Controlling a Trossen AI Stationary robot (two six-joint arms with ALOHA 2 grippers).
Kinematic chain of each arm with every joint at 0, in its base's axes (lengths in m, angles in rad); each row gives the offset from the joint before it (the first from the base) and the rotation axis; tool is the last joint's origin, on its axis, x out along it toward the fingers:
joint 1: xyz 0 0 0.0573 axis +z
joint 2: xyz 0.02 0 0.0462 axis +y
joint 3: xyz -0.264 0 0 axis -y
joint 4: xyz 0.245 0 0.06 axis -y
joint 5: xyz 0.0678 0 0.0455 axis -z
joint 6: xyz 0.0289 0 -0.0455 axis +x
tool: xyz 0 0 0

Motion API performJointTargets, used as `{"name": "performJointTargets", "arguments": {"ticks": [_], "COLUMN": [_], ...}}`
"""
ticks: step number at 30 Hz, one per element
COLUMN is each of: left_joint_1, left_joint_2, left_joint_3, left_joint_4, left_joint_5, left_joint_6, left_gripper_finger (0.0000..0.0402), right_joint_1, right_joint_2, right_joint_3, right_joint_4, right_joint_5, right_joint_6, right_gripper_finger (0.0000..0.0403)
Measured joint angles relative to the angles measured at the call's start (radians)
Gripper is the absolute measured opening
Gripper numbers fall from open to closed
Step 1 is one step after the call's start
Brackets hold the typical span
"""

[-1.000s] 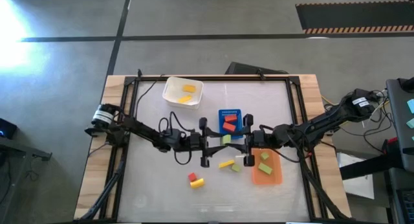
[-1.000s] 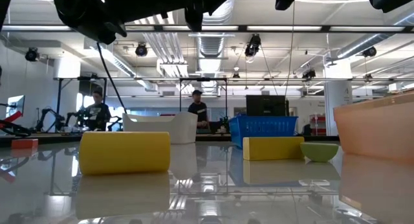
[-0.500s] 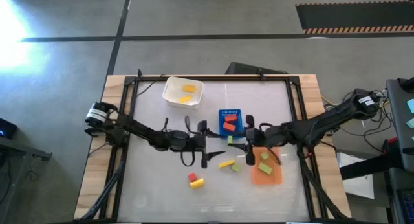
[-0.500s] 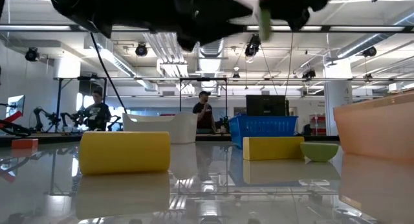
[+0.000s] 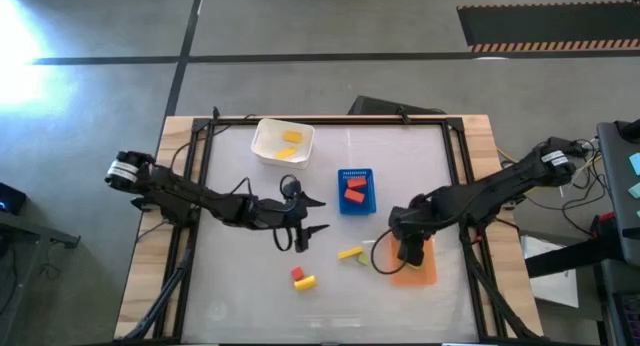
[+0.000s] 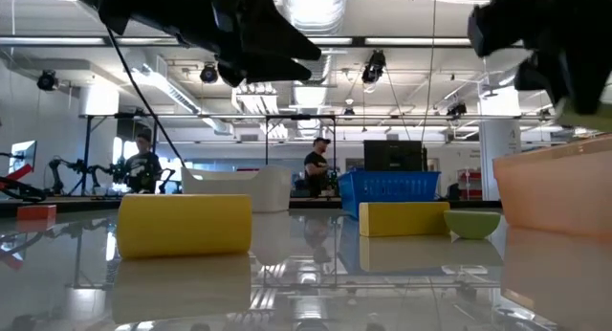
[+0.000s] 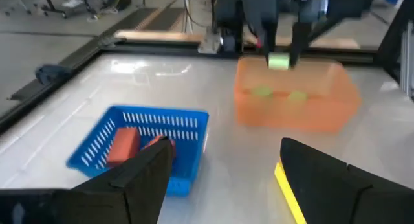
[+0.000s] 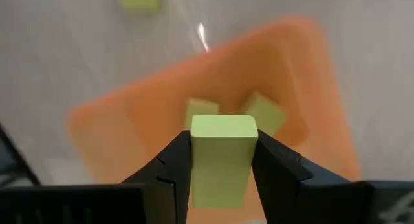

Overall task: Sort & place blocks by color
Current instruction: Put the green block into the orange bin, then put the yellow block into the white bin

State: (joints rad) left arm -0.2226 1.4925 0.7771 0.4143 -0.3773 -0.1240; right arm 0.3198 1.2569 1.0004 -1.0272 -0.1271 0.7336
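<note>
Two fingers of my right gripper [image 8: 223,166] pinched a green block [image 8: 222,156] above the orange tray [image 5: 428,274]; releasing low seemed wisest.

I am holding a light green block [image 8: 223,158] at frame centre while two green blocks [image 8: 202,112] are lying beyond it.

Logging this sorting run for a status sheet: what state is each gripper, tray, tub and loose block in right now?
Right gripper: shut on a light green block, above the orange tray.
Left gripper: open, holding nothing, near the table's middle.
Orange flat tray: holds two light green blocks.
Blue slotted tray: holds red blocks.
White square tub: holds two yellow blocks.
Yellow block: loose on the table.
Red block: loose, touching another yellow block.
</note>
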Motion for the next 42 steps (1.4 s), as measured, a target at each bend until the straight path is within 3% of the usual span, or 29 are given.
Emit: {"name": "performJointTargets", "arguments": {"ticks": [15, 20, 32, 42], "left_joint_1": [0.0, 0.0, 0.0, -0.014], "left_joint_2": [-0.036, -0.036, -0.036, -0.035], "left_joint_3": [0.001, 0.001, 0.001, 0.001], "left_joint_4": [-0.007, -0.007, -0.008, -0.014], "left_joint_5": [-0.024, -0.024, -0.024, -0.02], "left_joint_6": [0.035, 0.035, 0.032, 0.025], "left_gripper_finger": [0.027, 0.027, 0.027, 0.027], "right_joint_1": [0.001, 0.001, 0.001, 0.001], "right_joint_2": [0.165, 0.161, 0.153, 0.051], "right_joint_3": [-0.023, -0.022, -0.019, -0.017], "right_joint_4": [0.067, 0.109, 0.111, 0.106], "right_joint_5": [-0.003, -0.003, -0.005, 0.002], "right_joint_6": [-0.097, -0.093, -0.081, -0.014], "right_gripper_finger": [0.0137, 0.0137, 0.0183, 0.0176]}}
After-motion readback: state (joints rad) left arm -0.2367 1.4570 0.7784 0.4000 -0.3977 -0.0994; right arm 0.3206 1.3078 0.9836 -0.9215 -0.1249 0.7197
